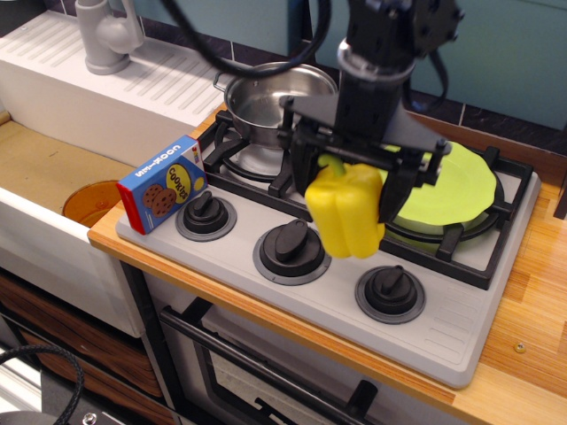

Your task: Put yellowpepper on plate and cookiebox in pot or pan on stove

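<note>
My gripper (347, 181) is shut on the yellowpepper (345, 212) and holds it in the air above the stove (443, 328), over the gap between the middle knob and the right burner. The lime-green plate (456, 186) lies on the right burner, just right of the pepper and partly hidden by the gripper. The steel pot (266, 104) stands on the back-left burner, behind the gripper. The blue cookiebox (162, 184) stands upright at the stove's front-left corner, well left of the gripper.
Three black knobs line the stove front: the left knob (205, 212), the middle knob (291, 243), the right knob (390, 290). An orange bowl (89, 202) sits in the sink at left, below a grey faucet (104, 35). Wooden counter (532, 301) runs along the right.
</note>
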